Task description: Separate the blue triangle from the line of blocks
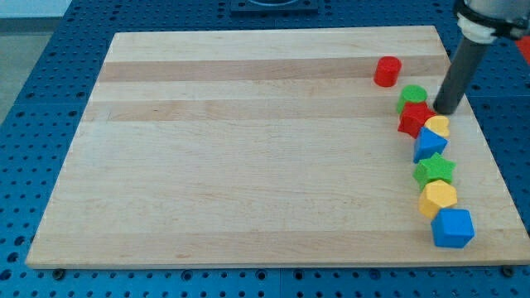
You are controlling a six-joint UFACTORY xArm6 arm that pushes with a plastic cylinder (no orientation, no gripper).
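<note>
The blue triangle [429, 145] lies in a line of blocks running down the view's right side of the wooden board [248, 149]. From top to bottom the line holds a green block [411, 97], a red star [413, 120], a small yellow block [439, 126], the blue triangle, a green star [435, 170], a yellow hexagon [437, 198] and a blue cube [452, 228]. A red cylinder [387, 72] stands apart, up and left of the line. My tip [442, 111] is at the line's top, just right of the green block and red star, above the yellow block.
The board's right edge runs close beside the line of blocks. A blue perforated table [50, 50] surrounds the board.
</note>
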